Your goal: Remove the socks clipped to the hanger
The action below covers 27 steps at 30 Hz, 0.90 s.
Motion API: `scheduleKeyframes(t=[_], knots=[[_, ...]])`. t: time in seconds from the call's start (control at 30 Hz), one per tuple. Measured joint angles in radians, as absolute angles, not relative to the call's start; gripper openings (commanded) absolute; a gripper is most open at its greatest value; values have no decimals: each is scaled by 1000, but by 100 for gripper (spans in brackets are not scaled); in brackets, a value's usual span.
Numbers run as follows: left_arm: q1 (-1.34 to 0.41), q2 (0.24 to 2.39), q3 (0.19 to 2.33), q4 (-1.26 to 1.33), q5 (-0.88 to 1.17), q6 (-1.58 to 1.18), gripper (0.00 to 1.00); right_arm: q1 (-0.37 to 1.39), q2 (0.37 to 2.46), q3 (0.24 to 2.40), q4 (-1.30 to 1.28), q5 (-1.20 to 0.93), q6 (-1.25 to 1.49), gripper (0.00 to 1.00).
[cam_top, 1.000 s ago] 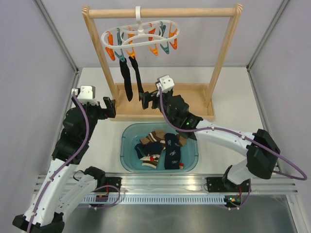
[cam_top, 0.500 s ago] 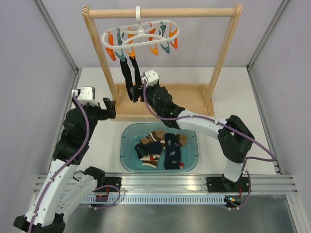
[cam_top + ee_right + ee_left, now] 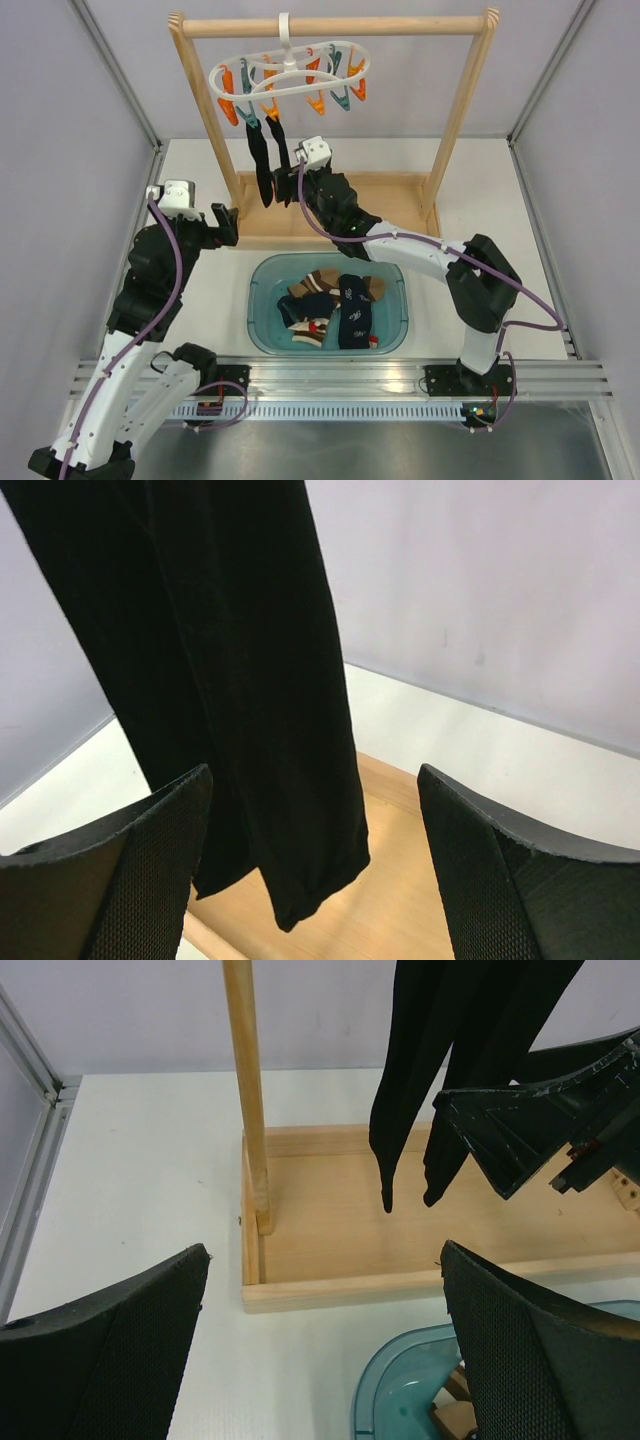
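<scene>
The white ring hanger [image 3: 290, 72] with orange and teal pegs hangs from the wooden rail. Two long dark socks [image 3: 263, 165] dangle from its left pegs. In the right wrist view these socks [image 3: 240, 670] hang between my right gripper's [image 3: 315, 865] open fingers, nearer the left finger [image 3: 120, 880], and I cannot tell whether they touch it. From above, the right gripper [image 3: 288, 190] is at the socks' lower ends. My left gripper [image 3: 222, 222] stands open and empty, lower and to the left of the socks [image 3: 405, 1080]; its camera also shows the right gripper [image 3: 530, 1130].
A wooden rail frame [image 3: 335, 25] stands on a tray-like wooden base [image 3: 380, 195] at the back. A teal tub [image 3: 262, 300] holding several striped and dark socks sits in front of it, between the arms. Its corner [image 3: 400, 1400] shows under the left gripper [image 3: 325, 1350].
My right arm has swung left and forward, bringing its open fingers around the hanging dark socks' lower ends. The left arm has barely moved.
</scene>
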State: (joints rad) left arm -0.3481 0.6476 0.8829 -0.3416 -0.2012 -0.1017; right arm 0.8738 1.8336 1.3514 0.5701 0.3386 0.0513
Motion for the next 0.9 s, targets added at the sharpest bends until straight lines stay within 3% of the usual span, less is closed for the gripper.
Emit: scheduleKeyframes(t=[0.47, 0.83, 0.9], knots=[[-348, 648, 881, -342, -181, -109, 100, 848, 1856, 1369, 583, 373, 28, 85], [-342, 650, 880, -342, -175, -110, 100, 847, 1965, 1486, 579, 375, 12, 67], [-342, 650, 880, -342, -173, -110, 100, 847, 1978, 1503, 576, 376, 11, 59]])
